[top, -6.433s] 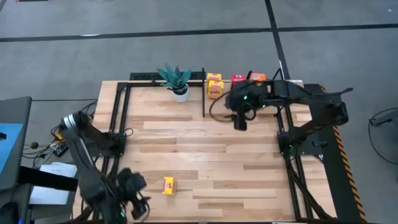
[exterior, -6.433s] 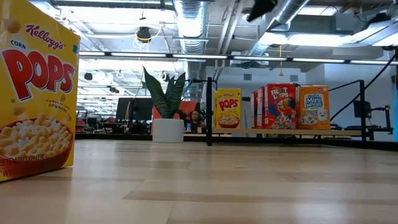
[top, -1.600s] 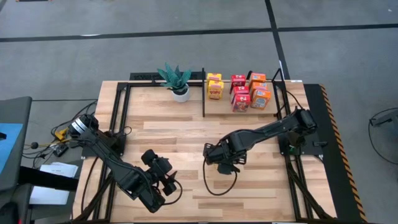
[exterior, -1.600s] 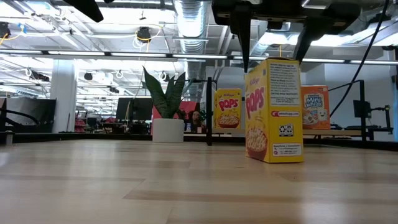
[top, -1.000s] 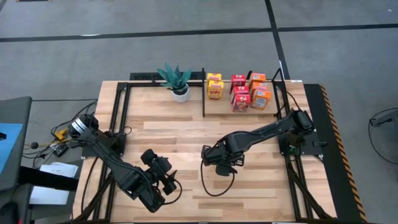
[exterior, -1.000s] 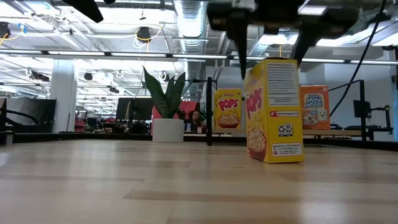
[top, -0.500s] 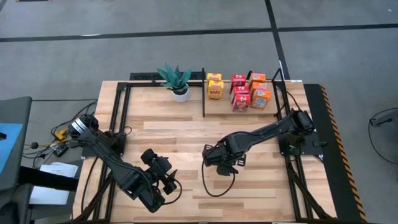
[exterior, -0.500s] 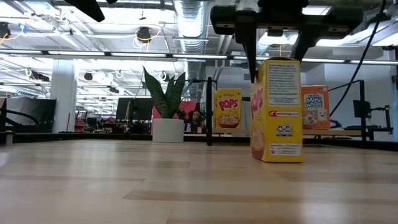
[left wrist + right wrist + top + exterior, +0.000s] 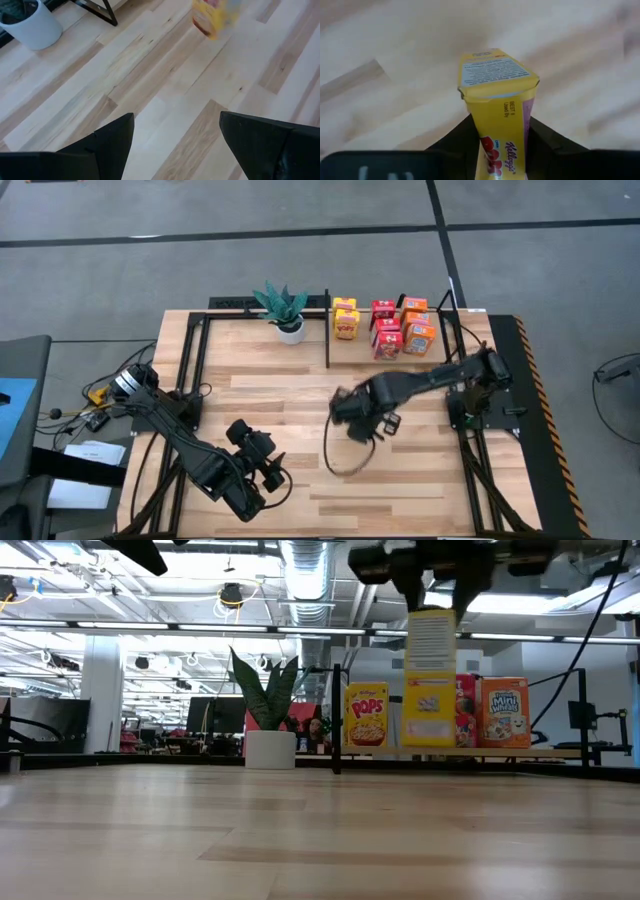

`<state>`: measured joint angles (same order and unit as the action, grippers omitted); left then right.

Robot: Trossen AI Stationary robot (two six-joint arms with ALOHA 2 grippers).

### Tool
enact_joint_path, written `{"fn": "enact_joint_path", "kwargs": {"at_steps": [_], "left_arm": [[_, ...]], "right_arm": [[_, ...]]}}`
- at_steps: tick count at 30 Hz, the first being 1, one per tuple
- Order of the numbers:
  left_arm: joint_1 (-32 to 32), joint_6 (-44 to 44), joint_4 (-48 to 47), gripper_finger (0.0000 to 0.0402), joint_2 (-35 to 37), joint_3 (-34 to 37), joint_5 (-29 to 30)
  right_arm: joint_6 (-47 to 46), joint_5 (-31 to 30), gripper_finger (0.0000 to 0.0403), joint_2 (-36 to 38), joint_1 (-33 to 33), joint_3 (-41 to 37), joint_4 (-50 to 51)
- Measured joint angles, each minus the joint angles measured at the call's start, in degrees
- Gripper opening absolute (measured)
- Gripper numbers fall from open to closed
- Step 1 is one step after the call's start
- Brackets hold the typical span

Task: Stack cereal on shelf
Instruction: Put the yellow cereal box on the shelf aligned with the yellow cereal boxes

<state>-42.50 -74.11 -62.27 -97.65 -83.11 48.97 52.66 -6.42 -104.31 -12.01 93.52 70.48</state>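
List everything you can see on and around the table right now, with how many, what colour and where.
Held cereal box: one, yellow, lifted off the table at mid-table, in the right gripper.
Shelf cereal boxes: about six, yellow, red and orange, back right on the shelf.
Shelf: one, light wood with black posts, back right.
Plant: one, green in a white pot, back centre.
Table: one, light wood.
Right gripper: dark, shut on the held cereal box.
Left gripper: dark, open, front left, waiting.

Bright even ceiling light; right wrist view motion-blurred.
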Motion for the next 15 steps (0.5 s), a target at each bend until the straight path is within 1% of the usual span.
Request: {"fn": "enact_joint_path", "kwargs": {"at_steps": [2, 7, 9, 15], "left_arm": [[0.02, -0.46, 0.03, 0.0286, 0.0, 0.0, 0.08], [0.15, -2.35, 0.05, 0.0286, 0.0, 0.0, 0.8], [0.17, -3.0, 0.06, 0.0286, 0.0, 0.0, 1.01], [1.01, -3.62, 0.17, 0.0286, 0.0, 0.0, 1.37]], "right_arm": [[-2.93, -0.3, 0.0143, 1.36, 3.12, 0.38, 2.17], [-9.36, -0.73, 0.0157, 2.87, 13.8, 2.95, 5.56], [-10.82, -1.87, 0.0158, 2.98, 17.96, 4.76, 5.56], [-18.06, -1.41, 0.0149, 2.76, 28.14, 9.81, 2.6]]}}
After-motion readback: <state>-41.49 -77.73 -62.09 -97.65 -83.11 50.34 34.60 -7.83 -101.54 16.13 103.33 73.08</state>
